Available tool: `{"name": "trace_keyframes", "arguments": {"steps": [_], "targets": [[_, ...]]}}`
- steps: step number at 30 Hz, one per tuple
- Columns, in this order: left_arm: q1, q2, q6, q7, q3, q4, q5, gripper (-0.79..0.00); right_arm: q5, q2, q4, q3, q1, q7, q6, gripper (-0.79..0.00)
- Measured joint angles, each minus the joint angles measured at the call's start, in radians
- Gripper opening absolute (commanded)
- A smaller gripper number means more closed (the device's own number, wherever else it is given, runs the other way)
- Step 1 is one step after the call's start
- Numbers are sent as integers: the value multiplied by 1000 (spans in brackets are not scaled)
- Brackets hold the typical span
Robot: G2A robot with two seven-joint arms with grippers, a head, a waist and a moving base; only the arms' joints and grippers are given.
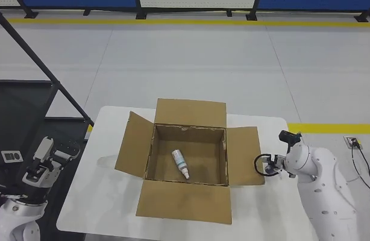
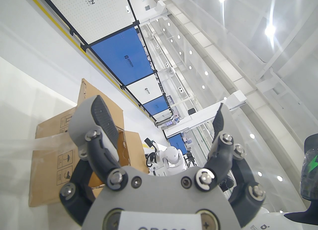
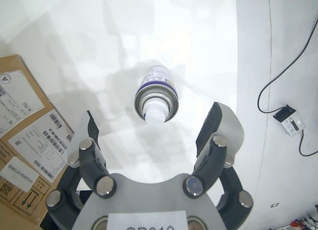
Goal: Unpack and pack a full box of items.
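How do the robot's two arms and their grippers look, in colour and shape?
The right arm and left arm have rounded white shells. The left gripper and right gripper match: grey metal plate, black links with silver bolts, curved grey fingers with black ribbed pads, and a white label with black print.

The open brown cardboard box [image 1: 191, 112] sat mid-frame in the top view on the white rounded table [image 1: 106, 181], with the small white plastic bottle [image 1: 181, 164] lying inside it. Just right of its right flap, the upright metal spray can [image 3: 156, 96] stood on the table below my right gripper [image 1: 262, 164].
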Motion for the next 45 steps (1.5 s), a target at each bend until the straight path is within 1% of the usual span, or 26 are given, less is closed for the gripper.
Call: {"name": "trace_keyframes", "arguments": {"steps": [1,2,3,4,8,11,14,16,17,20,23,25,28,30,31,33,35,39,41,43,45], "targets": [[0,0,0,0,0,0,0,0,0,-1,18,-6,8,-4,4,-437],[0,0,0,0,0,0,0,0,0,-3,42,-12,18,-10,8,-600],[0,0,0,0,0,0,0,0,1,-4,58,-16,26,-15,10,-683],[0,0,0,0,0,0,0,0,3,-5,73,-19,32,-20,11,-785],[0,0,0,0,0,0,0,0,11,-7,114,-26,51,-43,8,-785],[0,0,0,0,0,0,0,0,12,-7,118,-23,54,-57,15,-785],[0,0,0,0,0,0,0,0,11,-5,86,-12,44,-70,24,-785],[0,0,0,0,0,0,0,0,5,-1,28,5,23,-78,37,-785],[0,0,0,0,0,0,0,0,1,1,-7,13,11,-79,43,-785],[0,0,0,0,0,0,0,0,-26,7,-175,47,-41,-81,78,-785],[0,0,0,0,0,0,0,0,-50,10,-396,80,-106,-96,106,-785],[0,0,0,0,0,0,0,0,-77,10,-542,83,-141,-107,116,-785],[0,0,0,0,0,0,0,0,-117,6,-704,39,-150,-113,119,-785],[0,0,0,0,0,0,0,0,-120,1,-770,-16,-130,-117,97,-785],[0,0,0,0,0,0,0,0,-114,-1,-780,-44,-115,-118,78,-785],[0,0,0,0,0,0,0,0,-78,-8,-764,-121,-65,-106,10,-785],[0,0,0,0,0,0,0,0,-33,-16,-714,-193,-7,-91,-55,-785],[0,0,0,0,0,0,0,0,80,-47,-520,-378,153,-44,-195,-785],[0,0,0,0,0,0,0,0,107,-66,-417,-464,219,-29,-224,-785],[0,0,0,0,0,0,0,0,91,-93,-283,-569,292,-14,-211,-785],[0,0,0,0,0,0,0,0,112,-126,-150,-662,355,-10,-210,-785]]}}
